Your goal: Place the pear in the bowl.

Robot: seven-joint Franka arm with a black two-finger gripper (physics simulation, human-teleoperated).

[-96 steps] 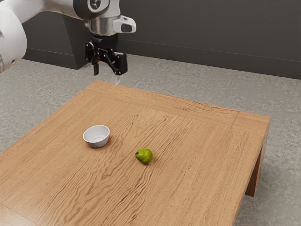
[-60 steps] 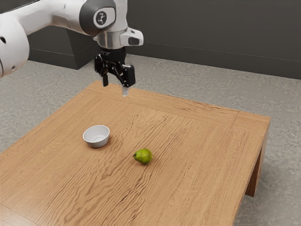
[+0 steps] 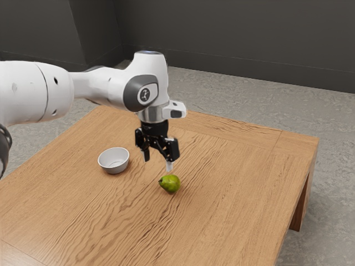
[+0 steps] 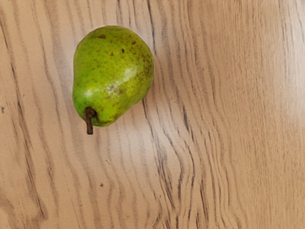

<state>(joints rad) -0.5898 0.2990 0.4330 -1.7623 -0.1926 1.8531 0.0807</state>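
So in the exterior view the white arm (image 3: 105,86) comes in from that view's left, out over a wooden desk (image 3: 238,177), and its black hand (image 3: 155,138) points down. The fingers (image 3: 169,165) are spread pretty wide with nothing between them, hanging above the desktop and really near the pear (image 3: 170,183), but there's a bit of a gap, so no contact. The pear's just lying on the bare wood, lopsided little green thing, narrow end aimed toward the exterior view's left. The bowl (image 3: 113,159) is that way too, a smallish whitish one, sitting upright with its open side up, near the pear but clearly apart from it. Behind all that you get a mottled grey floor (image 3: 333,119) and a dark wall (image 3: 222,39). Over in the wrist view it's the pear from above, on its side on the desk: bright green, brown speckles all over, a shiny patch on the skin, and a short dark stem (image 4: 89,121) poking out of the narrow end. Dark wavy grain runs through the wood around it, kinda nice actually.
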